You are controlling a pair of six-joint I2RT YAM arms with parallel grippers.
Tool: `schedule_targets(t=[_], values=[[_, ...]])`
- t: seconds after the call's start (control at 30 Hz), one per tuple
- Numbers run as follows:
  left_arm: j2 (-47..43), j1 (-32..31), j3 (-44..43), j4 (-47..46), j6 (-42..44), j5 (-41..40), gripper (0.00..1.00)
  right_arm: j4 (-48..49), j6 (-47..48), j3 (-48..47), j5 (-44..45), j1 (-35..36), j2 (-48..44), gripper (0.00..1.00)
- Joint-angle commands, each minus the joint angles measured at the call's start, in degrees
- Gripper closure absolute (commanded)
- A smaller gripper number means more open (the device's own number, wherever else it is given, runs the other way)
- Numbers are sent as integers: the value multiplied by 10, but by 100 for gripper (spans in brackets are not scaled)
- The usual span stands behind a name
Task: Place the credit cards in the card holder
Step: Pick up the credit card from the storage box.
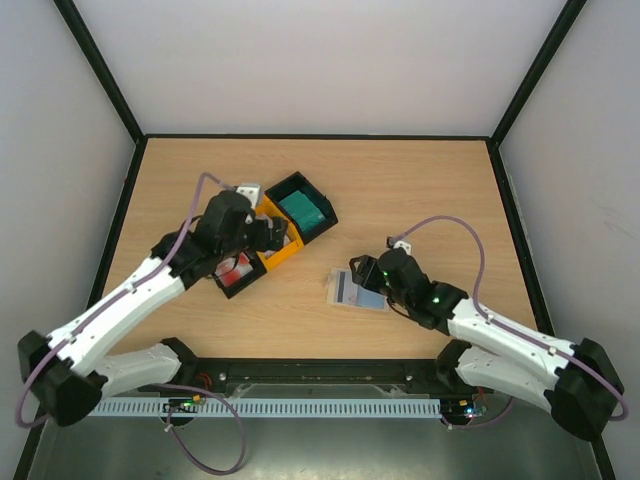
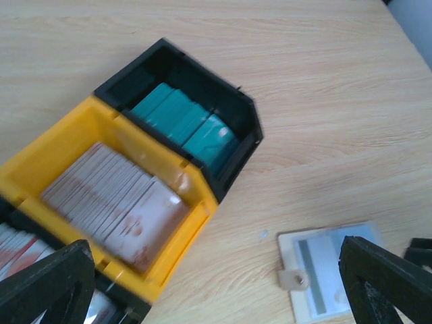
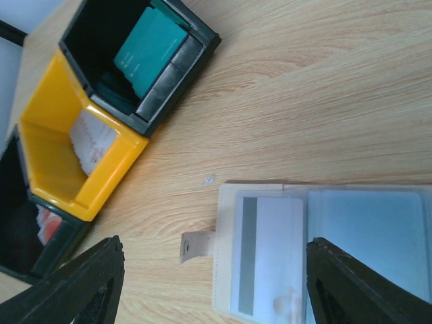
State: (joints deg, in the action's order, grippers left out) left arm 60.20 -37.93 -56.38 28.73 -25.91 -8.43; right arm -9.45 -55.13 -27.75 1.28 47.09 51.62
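The card holder (image 1: 356,292) lies open on the table, beige rim and blue-grey inside (image 3: 364,236), its snap tab (image 3: 196,244) pointing left. A pale card with a grey stripe (image 3: 266,256) sits in its left slot. My right gripper (image 3: 223,283) hovers open over it, one finger on each side, holding nothing. My left gripper (image 2: 216,290) is open and empty above the yellow tray (image 2: 185,233). Credit cards stand in stacks: pale ones (image 2: 118,202), teal ones (image 2: 185,125), red-and-white ones (image 2: 17,246).
Three trays stand in a diagonal row left of centre: a black one with teal cards (image 1: 302,208), the yellow one (image 1: 290,248), and a black one with red-and-white cards (image 1: 238,272). Dark frame posts and white walls bound the table (image 1: 430,190).
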Motion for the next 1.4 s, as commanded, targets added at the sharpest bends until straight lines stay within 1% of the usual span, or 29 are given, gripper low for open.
schedule_targets(t=[0.0,0.13,0.2,0.27,0.33,0.37,0.4,0.43,0.5,0.57,0.63,0.7,0.77,0.8,0.87,0.93,0.97,1.0,1.03,1.07,1.2,1.37], values=[[83,7,-65,-50,52,67,1,36,18,-53,32,-6,60,28],[191,21,-139,-48,60,87,1,74,12,-84,-2,-34,130,29],[258,31,-182,-45,67,109,5,105,9,-91,-31,-52,164,31],[312,38,-222,-36,78,130,14,122,8,-105,-51,-70,201,33],[371,46,-268,-8,101,138,31,136,7,-120,-75,-86,236,40],[398,51,-295,19,112,136,36,142,4,-126,-85,-95,252,44],[428,58,-334,45,121,128,40,144,2,-138,-92,-101,267,49],[452,66,-359,69,128,127,44,148,1,-146,-101,-106,283,51],[495,84,-397,99,148,153,49,159,2,-158,-111,-110,310,51],[528,95,-423,112,166,178,50,171,2,-169,-119,-110,339,51],[560,101,-450,129,182,195,49,183,-3,-178,-128,-111,365,50],[594,102,-473,144,189,202,44,202,-15,-179,-136,-111,387,49],[622,102,-484,144,186,213,38,219,-22,-180,-144,-111,402,43],[635,102,-488,146,186,220,36,225,-25,-181,-146,-111,409,42],[659,102,-496,146,186,226,36,236,-29,-184,-147,-111,422,41],[677,102,-504,150,184,222,41,251,-35,-185,-147,-111,435,42],[686,102,-510,154,185,223,45,256,-39,-185,-147,-111,443,43],[695,102,-516,159,187,227,52,261,-43,-186,-148,-111,451,44],[702,102,-520,161,188,232,57,266,-48,-187,-150,-111,458,45],[707,102,-523,164,191,237,59,273,-52,-188,-151,-111,466,47],[722,102,-530,166,193,235,59,282,-57,-206,-151,-111,498,50],[730,102,-528,172,211,246,59,276,-52,-242,-150,-111,536,51]])
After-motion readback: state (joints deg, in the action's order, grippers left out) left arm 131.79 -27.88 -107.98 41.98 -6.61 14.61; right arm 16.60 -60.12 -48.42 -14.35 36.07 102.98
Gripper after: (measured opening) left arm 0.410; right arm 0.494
